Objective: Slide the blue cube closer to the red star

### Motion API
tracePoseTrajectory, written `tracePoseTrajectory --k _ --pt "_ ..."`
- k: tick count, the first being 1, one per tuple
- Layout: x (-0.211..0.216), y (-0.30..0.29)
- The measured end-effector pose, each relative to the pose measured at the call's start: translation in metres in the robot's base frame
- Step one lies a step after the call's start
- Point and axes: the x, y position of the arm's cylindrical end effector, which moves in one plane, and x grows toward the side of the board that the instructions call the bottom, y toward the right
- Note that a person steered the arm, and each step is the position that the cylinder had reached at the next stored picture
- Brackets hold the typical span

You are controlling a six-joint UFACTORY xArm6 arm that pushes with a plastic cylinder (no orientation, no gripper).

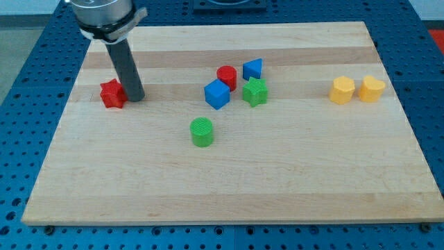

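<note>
The blue cube [216,94] sits near the board's middle, touching or nearly touching a red cylinder [227,76] above it. The red star [112,94] lies at the view's left. My tip [136,97] is the lower end of the dark rod; it rests on the board right beside the red star's right side, well to the left of the blue cube.
A green star [255,92] and a blue triangular block [252,69] sit just right of the blue cube. A green cylinder [202,131] lies below it. Two yellow blocks [341,90] [371,89] are at the right. The wooden board [229,187] lies on a blue perforated table.
</note>
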Motion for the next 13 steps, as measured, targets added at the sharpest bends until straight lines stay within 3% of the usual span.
tracePoseTrajectory --k 3,4,7,9,11,13 --pt "0.000 -0.032" --pt "0.010 -0.009" --pt "0.036 0.140" --pt "0.044 0.193" --pt "0.011 0.193" --pt "0.009 0.173"
